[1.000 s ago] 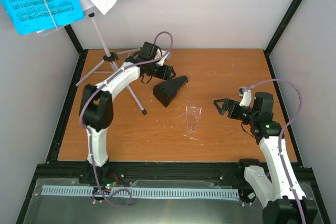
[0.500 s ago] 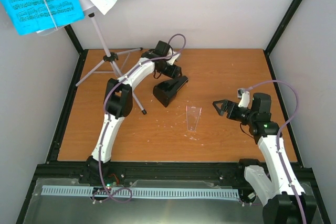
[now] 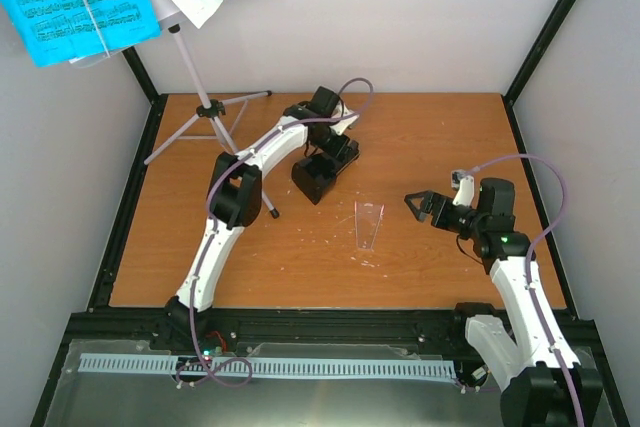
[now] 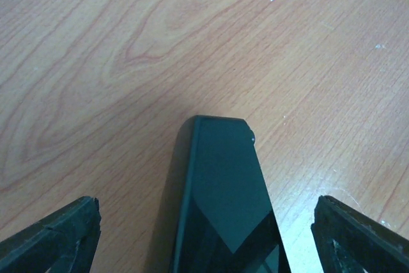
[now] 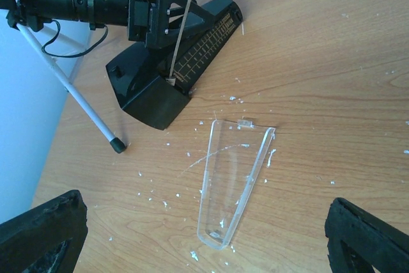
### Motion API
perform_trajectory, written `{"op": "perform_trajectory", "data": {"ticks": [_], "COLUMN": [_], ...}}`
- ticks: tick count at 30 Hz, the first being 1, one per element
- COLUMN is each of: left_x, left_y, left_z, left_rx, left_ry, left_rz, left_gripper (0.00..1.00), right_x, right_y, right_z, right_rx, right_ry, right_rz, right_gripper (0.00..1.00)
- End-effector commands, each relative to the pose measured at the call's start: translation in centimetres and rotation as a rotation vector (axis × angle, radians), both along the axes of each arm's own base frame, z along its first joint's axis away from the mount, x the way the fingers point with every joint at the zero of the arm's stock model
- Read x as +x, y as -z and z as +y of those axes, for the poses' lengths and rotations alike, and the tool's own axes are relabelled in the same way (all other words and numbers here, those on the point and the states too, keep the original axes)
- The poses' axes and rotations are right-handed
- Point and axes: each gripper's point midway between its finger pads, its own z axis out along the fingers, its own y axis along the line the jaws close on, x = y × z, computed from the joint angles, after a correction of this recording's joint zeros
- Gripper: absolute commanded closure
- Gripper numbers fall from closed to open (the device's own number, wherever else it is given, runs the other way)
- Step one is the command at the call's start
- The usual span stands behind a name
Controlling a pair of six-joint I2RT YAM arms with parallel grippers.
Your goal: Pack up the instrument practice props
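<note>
Only partly seen, the metronome lies inside the wide-spread left gripper.
Its base is cut off; right gripper gapes, empty.

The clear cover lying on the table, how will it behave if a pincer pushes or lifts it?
The clear cover looks like thin moulded plastic, so probably light and brittle. Lying flat on the wooden table, it would likely slide rather than roll. Its glossy tapered walls may slip from a grip.
</note>
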Motion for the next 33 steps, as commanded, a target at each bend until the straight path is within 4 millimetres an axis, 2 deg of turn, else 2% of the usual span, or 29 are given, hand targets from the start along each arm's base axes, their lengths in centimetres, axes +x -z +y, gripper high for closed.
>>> {"op": "perform_trajectory", "data": {"ticks": [1,7,12,21,26,30,33], "left_x": [-0.4,-0.3,-0.3,-1.5,-1.8,-2.4,-2.9], "left_y": [-0.3,0.8,1.1,1.5,0.2,-2.2,-3.7], "left_z": [-1.4,-0.1,0.5,1.3,1.5,1.4,1.6], "left_rx": [0.06,0.166,0.197,0.21,0.183,0.128,0.095], "left_ry": [0.069,0.049,0.037,0.024,-0.002,-0.014,-0.026], "left_rz": [-0.07,-0.097,-0.102,-0.064,-0.074,-0.104,-0.128], "left_gripper": [0.08,0.08,0.15,0.26,0.36,0.43,0.52], "right_x": [-0.5,-0.7,-1.0,-0.7,-0.8,-1.0,-1.1], "right_y": [0.1,0.2,0.6,0.5,0.9,0.7,0.4], "right_z": [0.0,0.0,-0.2,-0.3,-0.1,-0.1,-0.1], "right_rx": [0.003,-0.002,-0.007,-0.005,0.001,0.0,0.003], "right_ry": [0.004,-0.001,0.011,0.02,0.013,0.01,0.014], "right_rz": [-0.008,-0.014,-0.01,-0.006,0.011,0.009,0.008], "right_gripper": [0.0,0.0,0.0,0.0,0.0,0.0,0.0]}}
